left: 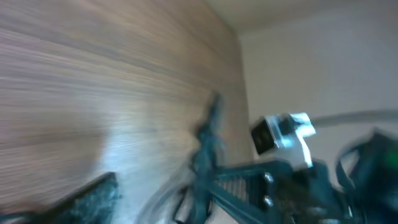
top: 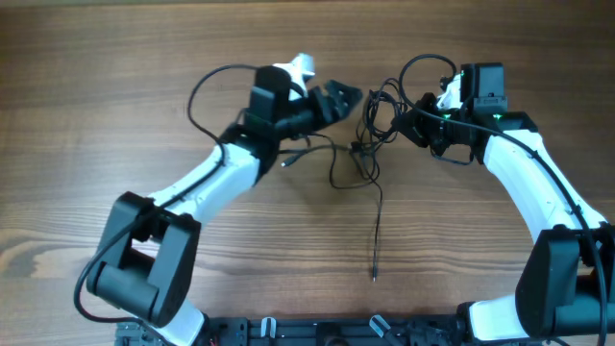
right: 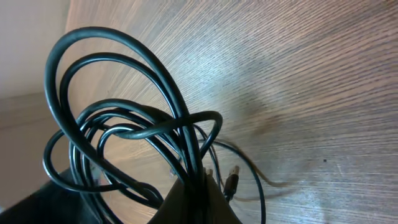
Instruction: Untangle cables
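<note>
Your right gripper (top: 415, 123) is clamped tight on the cables (top: 378, 115). In the right wrist view the black strands run down together into the dark fingertips at the bottom edge, and several loops fan out above them, lifted off the wooden table (top: 115, 58). A small plug (right: 231, 177) hangs just beside the pinch point. From overhead, you can see the knotted bundle sits at the top middle of the table, between the two grippers and touching the right one. One thin strand drops from it straight toward you and ends in a plug end (top: 374, 276) lying flat on the wood. Another strand loops out to the left and ends in a second plug (top: 286, 163) beside the left forearm. Your left gripper (top: 344, 98) sits just left of the bundle with its jaws apart and nothing between them. The left wrist view is badly blurred, but you can make out its fingers (left: 93, 196) standing well apart over bare wood, with the right arm's white camera block (left: 283, 134) beyond them.
</note>
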Tool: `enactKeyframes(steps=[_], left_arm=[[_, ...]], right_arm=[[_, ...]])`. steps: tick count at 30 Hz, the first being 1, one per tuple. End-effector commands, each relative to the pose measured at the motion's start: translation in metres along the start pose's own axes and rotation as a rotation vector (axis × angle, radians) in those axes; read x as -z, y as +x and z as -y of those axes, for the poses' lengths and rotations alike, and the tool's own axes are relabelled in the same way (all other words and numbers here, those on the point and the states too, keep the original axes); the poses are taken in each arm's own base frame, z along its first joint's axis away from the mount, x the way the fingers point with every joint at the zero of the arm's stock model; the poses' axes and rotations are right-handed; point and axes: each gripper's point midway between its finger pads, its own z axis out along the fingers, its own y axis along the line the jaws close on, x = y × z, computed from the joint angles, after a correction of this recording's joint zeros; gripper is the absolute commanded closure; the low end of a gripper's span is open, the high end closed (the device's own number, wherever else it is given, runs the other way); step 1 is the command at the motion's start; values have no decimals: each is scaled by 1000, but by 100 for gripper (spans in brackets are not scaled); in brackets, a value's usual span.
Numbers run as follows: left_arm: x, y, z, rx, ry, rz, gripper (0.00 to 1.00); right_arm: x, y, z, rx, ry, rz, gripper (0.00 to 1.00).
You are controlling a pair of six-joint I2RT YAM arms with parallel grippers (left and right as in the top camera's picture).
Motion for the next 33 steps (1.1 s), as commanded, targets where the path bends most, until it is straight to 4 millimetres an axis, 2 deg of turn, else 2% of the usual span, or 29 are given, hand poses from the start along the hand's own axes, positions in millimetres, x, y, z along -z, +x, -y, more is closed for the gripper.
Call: enactKeyframes(steps=[1, 3, 5, 12, 14, 16, 23, 26, 28, 30, 33], left_arm=[[-12, 15, 20, -125, 14, 3, 35], [-16, 19, 14, -121, -32, 17, 45], [-18, 26, -3, -103, -133, 32, 53], [-18, 24, -9, -103, -178, 59, 57], [-18, 24, -9, -103, -177, 59, 67], [-18, 25, -9, -103, -178, 59, 72], [-22, 33, -5, -111, -173, 44, 73], [-24, 36, -12, -105, -186, 33, 74], [-27, 38, -17, -93, -195, 28, 79], [-27, 36, -18, -94, -194, 32, 89], [-28, 34, -14, -100, -180, 43, 89]], right_arm=[[-1, -1, 3, -9, 19, 14, 96], [-1, -1, 3, -9, 19, 13, 96], [-1, 0, 1, -8, 10, 4, 96], [-1, 1, 1, -8, 8, 1, 96], [-1, 2, 0, -9, 2, -4, 96], [-1, 3, -1, -9, -4, -10, 96], [-1, 4, -2, -9, -8, -14, 96], [-1, 5, 0, -14, -2, -19, 96], [-1, 6, 1, -16, 1, -23, 96], [-1, 6, 1, -17, 1, -23, 96], [-1, 6, 1, -17, 1, -23, 96]])
